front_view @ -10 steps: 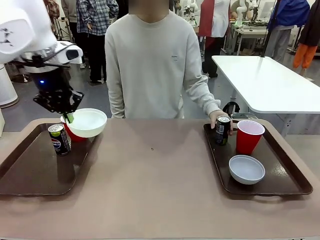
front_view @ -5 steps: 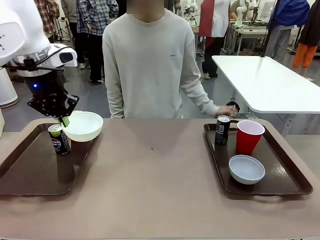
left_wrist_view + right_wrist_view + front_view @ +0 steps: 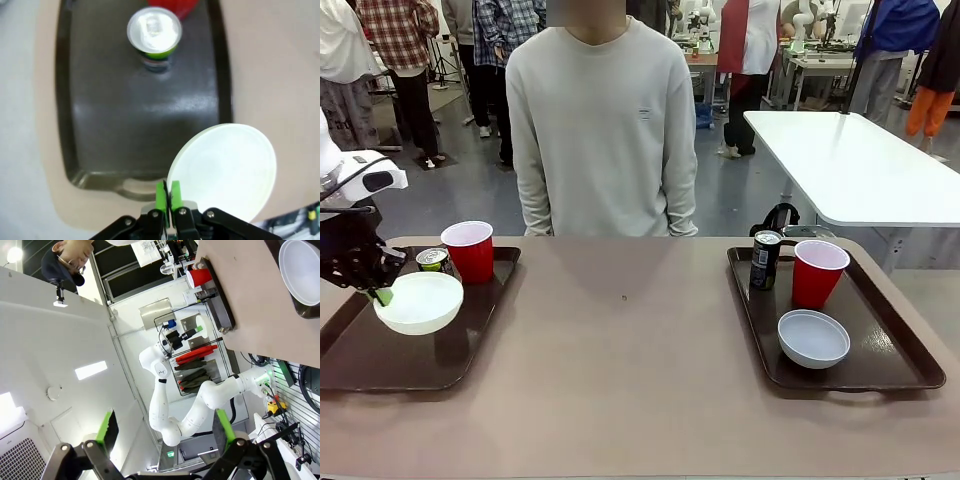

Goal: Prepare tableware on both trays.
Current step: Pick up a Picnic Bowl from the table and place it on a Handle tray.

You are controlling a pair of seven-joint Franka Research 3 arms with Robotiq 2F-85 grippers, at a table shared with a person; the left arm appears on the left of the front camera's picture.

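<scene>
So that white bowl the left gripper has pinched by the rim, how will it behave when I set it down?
The white bowl looks thin and probably light. The left gripper pinches only one edge, so it may tilt or swing. Its round underside looks smooth, so it could slide a little on the left tray.

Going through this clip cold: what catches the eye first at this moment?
The left tool is shut on the rim of a white bowl, holding it over the left tray, near a red cup and a can. Across the table, the right tray already carries a can, red cup and bowl. A person stands at the far side.
</scene>
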